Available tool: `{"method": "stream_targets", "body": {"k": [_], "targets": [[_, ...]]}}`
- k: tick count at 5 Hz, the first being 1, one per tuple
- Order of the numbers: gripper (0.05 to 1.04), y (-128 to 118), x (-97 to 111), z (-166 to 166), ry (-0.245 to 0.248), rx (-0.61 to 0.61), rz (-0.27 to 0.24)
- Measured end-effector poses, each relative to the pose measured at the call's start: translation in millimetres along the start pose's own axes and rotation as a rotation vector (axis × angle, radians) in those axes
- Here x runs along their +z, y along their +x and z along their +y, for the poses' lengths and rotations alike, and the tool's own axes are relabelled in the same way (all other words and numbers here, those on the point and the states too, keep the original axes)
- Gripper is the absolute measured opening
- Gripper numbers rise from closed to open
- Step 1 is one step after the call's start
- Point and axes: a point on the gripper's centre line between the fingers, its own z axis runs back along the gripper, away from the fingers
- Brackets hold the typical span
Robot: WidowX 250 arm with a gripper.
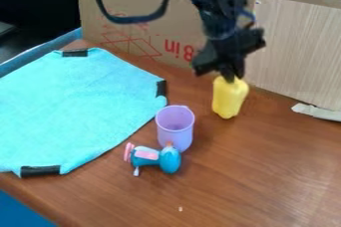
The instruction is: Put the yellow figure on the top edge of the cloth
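Note:
The black gripper hangs down right of the middle, shut on the top end of the yellow figure. The figure is held roughly upright, its lower end over the brown table; whether it touches the wood I cannot tell. On the left the turquoise cloth lies spread flat, with black tape at several of its edges. Its top edge, with one tape piece, is up and to the left of the gripper. A gap of bare wood lies between figure and cloth.
A purple cup stands between the cloth's right side and the figure. Against it, nearer the camera, lies a blue and pink toy. Behind the table rise a cardboard panel and a wood-grain board. A torn strip lies at the right.

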Motion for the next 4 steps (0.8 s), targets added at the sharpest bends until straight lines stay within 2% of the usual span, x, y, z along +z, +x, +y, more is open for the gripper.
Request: {"method": "stream_targets", "body": {"k": [1, 2, 3, 4], "targets": [[0.084, 32, 10, -8, -0.041, 0.108, -0.043], [0.084, 57, 17, -1, -0.06, 0.206, -0.075], [0.084, 91, 43, 9, -0.137, 0.256, -0.152], [0.084, 106, 41, 48, -0.129, 0.284, -0.168]]}}
